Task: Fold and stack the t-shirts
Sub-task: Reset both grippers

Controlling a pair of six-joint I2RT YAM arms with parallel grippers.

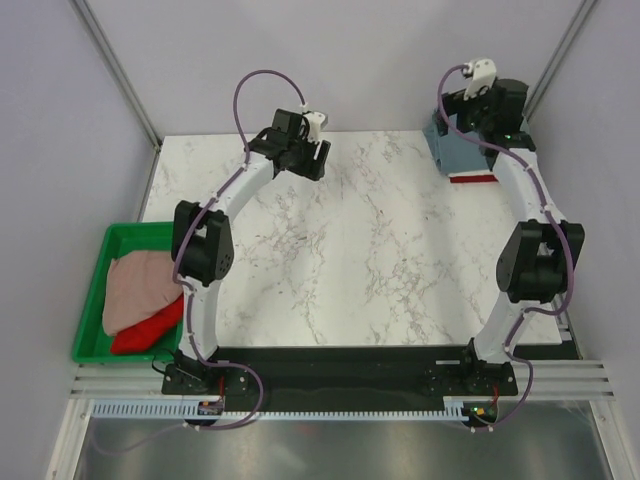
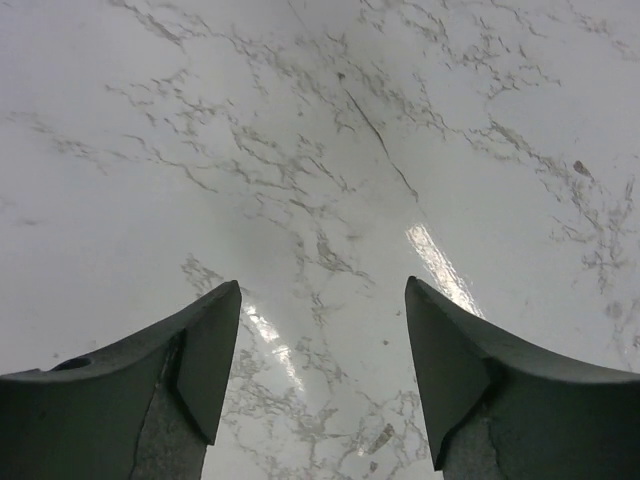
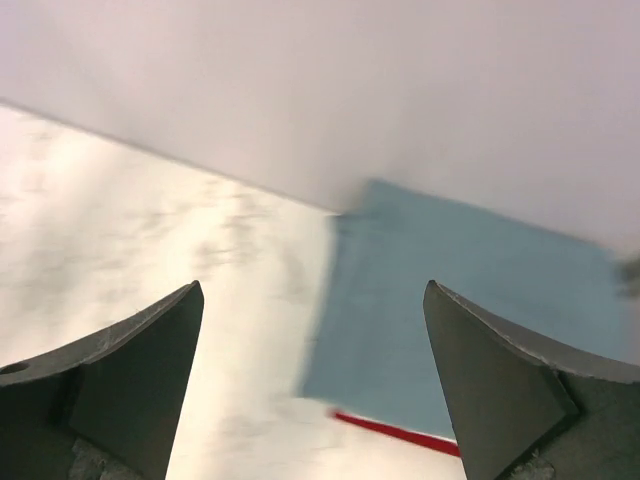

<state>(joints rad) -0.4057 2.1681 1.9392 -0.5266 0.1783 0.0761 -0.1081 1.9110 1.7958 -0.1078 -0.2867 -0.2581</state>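
Observation:
A folded slate blue-grey t-shirt (image 1: 462, 152) lies at the table's far right corner on top of a red one (image 1: 474, 179), whose edge shows beneath it. In the right wrist view the blue shirt (image 3: 450, 300) fills the lower right and the red edge (image 3: 400, 433) peeks out below. My right gripper (image 3: 312, 340) is open and empty, hovering above the stack's left edge. A pale pink t-shirt (image 1: 142, 286) and a red t-shirt (image 1: 150, 328) lie crumpled in the green tray (image 1: 92, 330). My left gripper (image 2: 322, 345) is open and empty over bare marble at the far left-centre.
The marble table (image 1: 360, 250) runs between the two arms. The green tray sits off the table's left edge. Grey walls and frame posts close in the back and sides. The black base plate (image 1: 340, 375) lies along the near edge.

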